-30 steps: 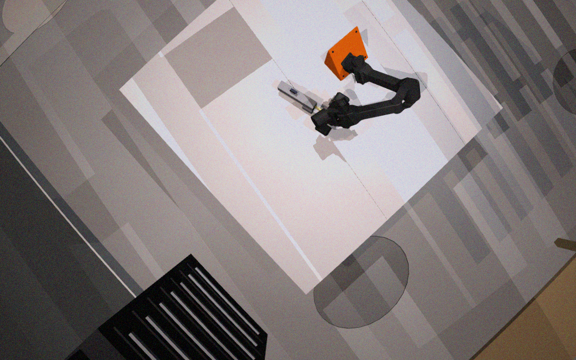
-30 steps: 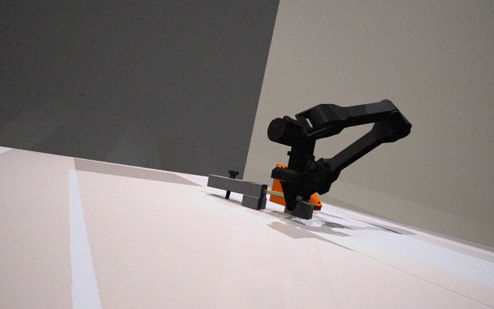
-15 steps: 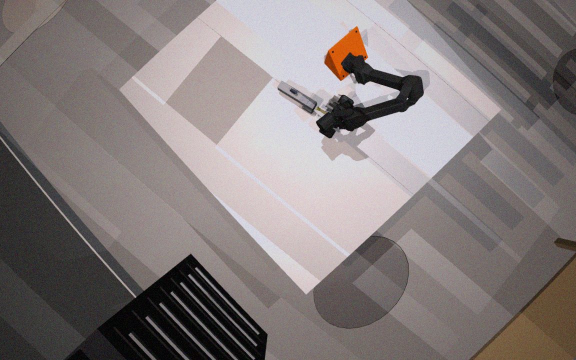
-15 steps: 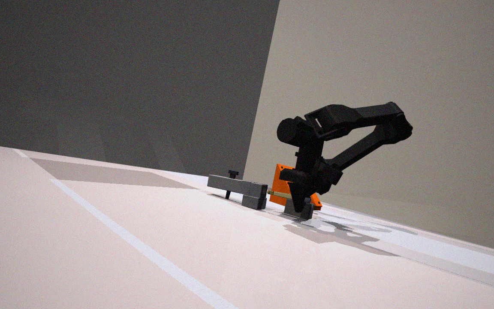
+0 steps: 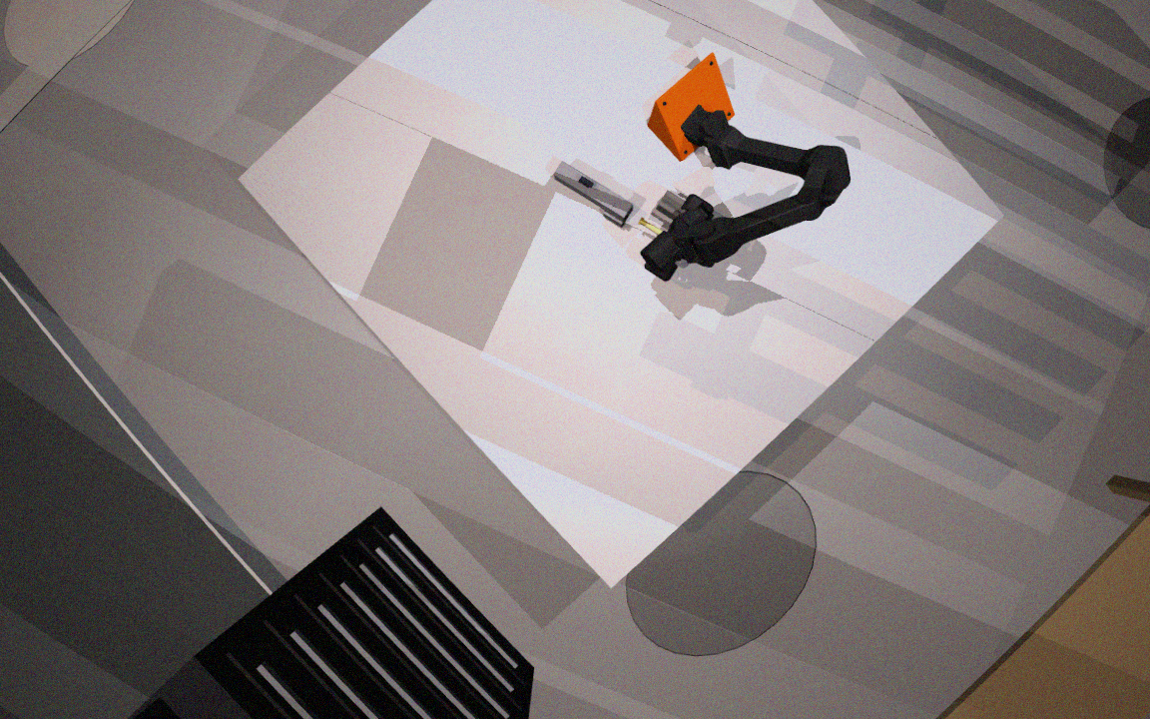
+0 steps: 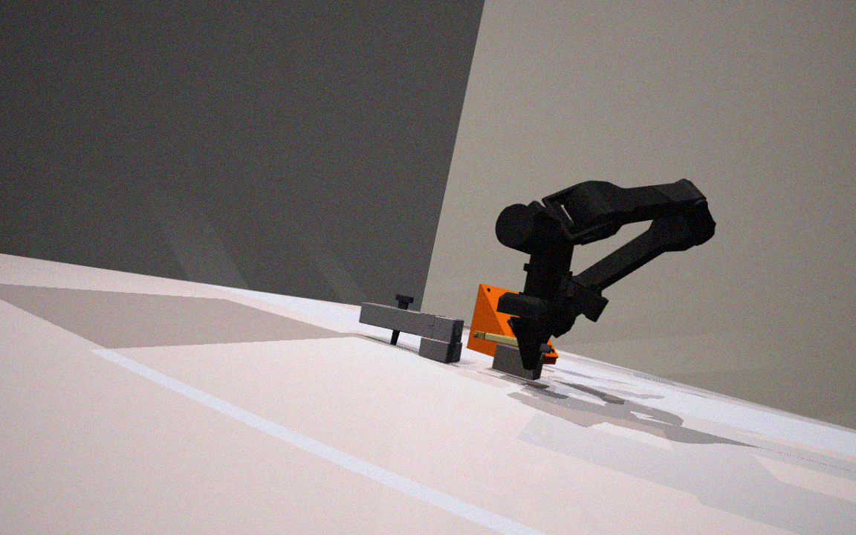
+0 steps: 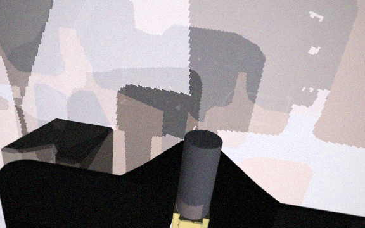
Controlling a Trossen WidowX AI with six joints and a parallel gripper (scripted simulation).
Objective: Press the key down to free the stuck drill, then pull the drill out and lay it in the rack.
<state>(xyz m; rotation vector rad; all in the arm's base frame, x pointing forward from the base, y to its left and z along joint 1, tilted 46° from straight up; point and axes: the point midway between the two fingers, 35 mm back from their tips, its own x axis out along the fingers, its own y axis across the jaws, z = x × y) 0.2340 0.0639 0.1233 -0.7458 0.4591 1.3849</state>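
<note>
My gripper is shut on the drill, a thin rod with a gold shaft and a grey cylindrical end. The drill is clear of the grey housing block and lies level, its gold tip pointing toward the block. The black key stands on top of the block. The small grey rack sits right beside my gripper. I cannot tell whether the drill touches it. From above, the drill lies between the block and my gripper, beside the rack. In the wrist view the rack is at the left of my fingers.
The arm's orange base stands just behind the rack. A black slatted grate lies off the table at the lower left. A tan surface is at the lower right corner.
</note>
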